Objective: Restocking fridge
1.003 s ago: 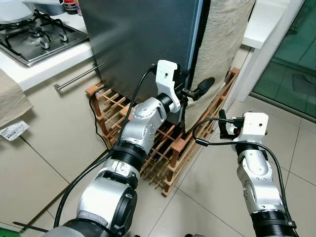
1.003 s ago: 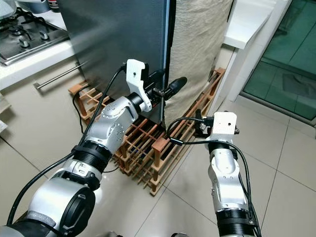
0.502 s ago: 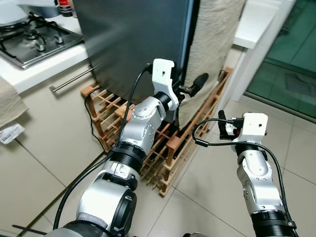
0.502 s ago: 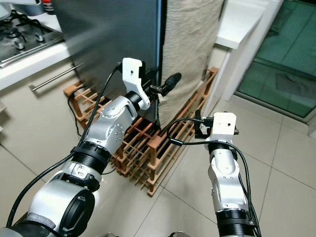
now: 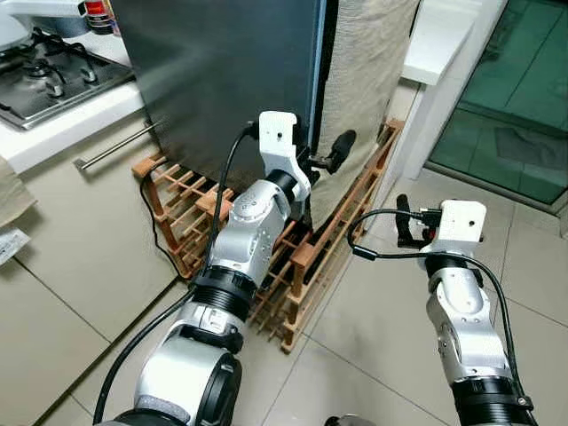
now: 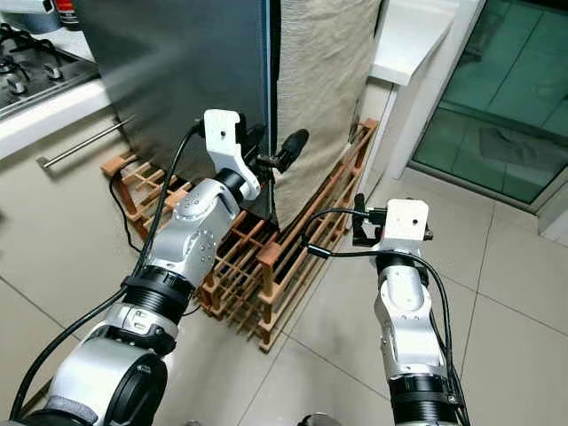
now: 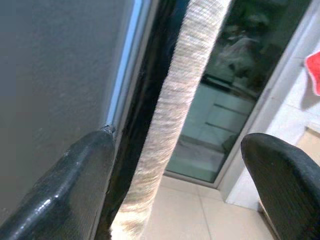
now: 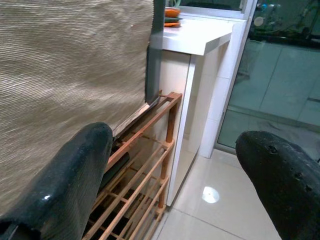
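The tall fridge (image 5: 240,71), matte dark grey, stands on a slatted wooden rack (image 5: 302,257). At its door edge the left claw (image 5: 321,162) gapes wide, holding nothing, beside a ribbed beige cloth (image 5: 364,71). The right claw (image 8: 175,165), away from the fridge, is equally wide and empty.

Head stereo downward; 2 wrist close-ups

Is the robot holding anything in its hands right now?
No, nothing. The left gripper is open at the fridge door's edge, without clamping it. The right gripper is open in the air.
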Available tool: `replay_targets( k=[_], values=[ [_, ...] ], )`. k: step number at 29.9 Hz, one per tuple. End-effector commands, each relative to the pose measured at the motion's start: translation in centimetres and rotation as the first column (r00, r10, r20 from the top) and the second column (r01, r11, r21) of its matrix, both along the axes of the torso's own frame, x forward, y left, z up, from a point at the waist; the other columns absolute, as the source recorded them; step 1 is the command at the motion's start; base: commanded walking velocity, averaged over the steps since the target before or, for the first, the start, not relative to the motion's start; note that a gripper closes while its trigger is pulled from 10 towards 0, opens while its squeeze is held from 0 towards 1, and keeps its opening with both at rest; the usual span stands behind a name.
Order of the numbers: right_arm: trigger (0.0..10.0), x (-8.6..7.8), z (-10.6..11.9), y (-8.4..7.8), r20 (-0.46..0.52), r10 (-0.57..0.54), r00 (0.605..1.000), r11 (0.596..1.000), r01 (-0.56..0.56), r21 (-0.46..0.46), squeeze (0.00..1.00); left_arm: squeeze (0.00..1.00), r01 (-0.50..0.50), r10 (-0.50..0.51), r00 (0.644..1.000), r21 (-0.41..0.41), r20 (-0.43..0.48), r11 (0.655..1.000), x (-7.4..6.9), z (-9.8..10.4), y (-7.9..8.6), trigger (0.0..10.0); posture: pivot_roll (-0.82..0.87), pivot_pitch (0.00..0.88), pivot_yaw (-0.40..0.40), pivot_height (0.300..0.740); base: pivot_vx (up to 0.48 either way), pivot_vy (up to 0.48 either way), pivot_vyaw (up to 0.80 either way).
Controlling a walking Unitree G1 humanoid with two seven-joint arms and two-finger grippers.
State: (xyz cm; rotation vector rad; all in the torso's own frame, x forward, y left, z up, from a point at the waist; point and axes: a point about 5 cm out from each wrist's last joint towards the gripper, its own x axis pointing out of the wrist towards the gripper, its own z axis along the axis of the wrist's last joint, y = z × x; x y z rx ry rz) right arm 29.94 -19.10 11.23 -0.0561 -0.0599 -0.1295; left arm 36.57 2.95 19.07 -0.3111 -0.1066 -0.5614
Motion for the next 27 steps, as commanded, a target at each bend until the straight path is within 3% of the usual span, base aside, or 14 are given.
replay_targets(
  k=[1,12,21,24,27],
  values=[
    [10.0,-0.1,0.3,-0.1,0.011,-0.010,1.000,1.000,0.010,-0.001,0.00,0.00,0.053,-0.058,0.996,-0.075,-0.074,0.996,-1.3,-1.0,-3.1,10.0,-0.15,0.070,0.027,0.740,0.000,0.000,0.00],
    [10.0,-0.4,0.1,0.3,0.007,-0.008,1.000,1.000,0.008,0.001,0.00,0.00,0.043,-0.045,0.996,-0.033,-0.082,0.999,-0.9,-0.8,-4.2,10.0,-0.16,0.075,0.038,0.740,0.000,0.000,0.00],
    [10.0,-1.0,0.0,0.1,0.003,-0.013,1.000,1.000,0.013,-0.001,0.00,0.00,0.006,-0.007,0.996,-0.009,-0.092,1.000,0.0,-0.3,-4.1,10.0,-0.17,0.091,0.049,0.740,0.000,0.000,0.00],
    [10.0,-1.2,0.0,0.0,0.005,-0.021,1.000,1.000,0.021,0.000,0.00,0.00,-0.001,0.000,0.998,-0.017,-0.068,1.000,0.0,0.0,-3.4,10.0,-0.17,0.094,0.053,0.740,0.000,0.000,0.00],
    [10.0,-1.6,0.3,-0.3,0.014,-0.025,1.000,1.000,0.025,0.006,0.00,0.00,-0.048,0.048,0.999,0.001,-0.020,0.999,-0.2,-0.3,-0.9,10.0,-0.15,0.098,0.050,0.740,0.000,0.000,0.00]
  ],
)
